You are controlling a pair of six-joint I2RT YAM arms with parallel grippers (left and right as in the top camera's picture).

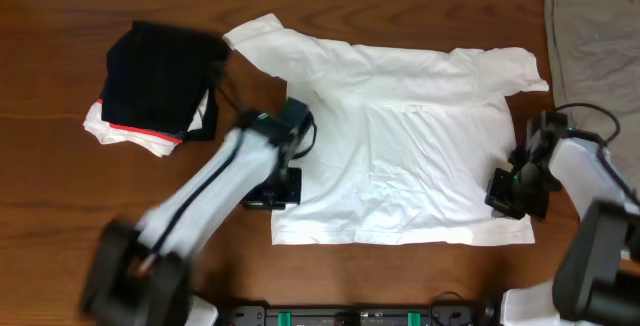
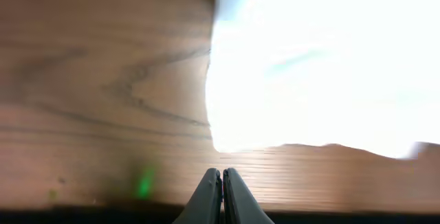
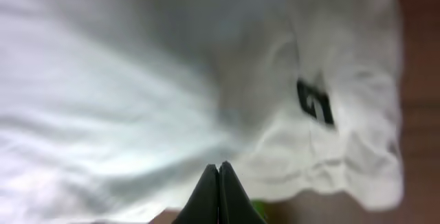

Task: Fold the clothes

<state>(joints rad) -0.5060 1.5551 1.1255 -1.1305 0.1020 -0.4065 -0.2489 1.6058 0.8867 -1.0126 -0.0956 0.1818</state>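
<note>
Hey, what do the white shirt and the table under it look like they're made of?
The white T-shirt looks like soft matte cotton-type knit: it lies limp with fine wrinkles. The table looks like wood or wood-grain laminate, smooth with slight sheen: brown grain lines show; which one is unclear.

Bare table [image 1: 45, 191] strips between T-shirt [image 1: 420, 156], garment stack [image 1: 160, 86], olive cloth [image 1: 595, 46]

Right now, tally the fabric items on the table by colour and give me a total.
White: 2, the T-shirt and the folded cloth under the black one.
Black: 1, the folded garment.
Olive-grey: 1, the flat cloth.
Total: 4.
</note>
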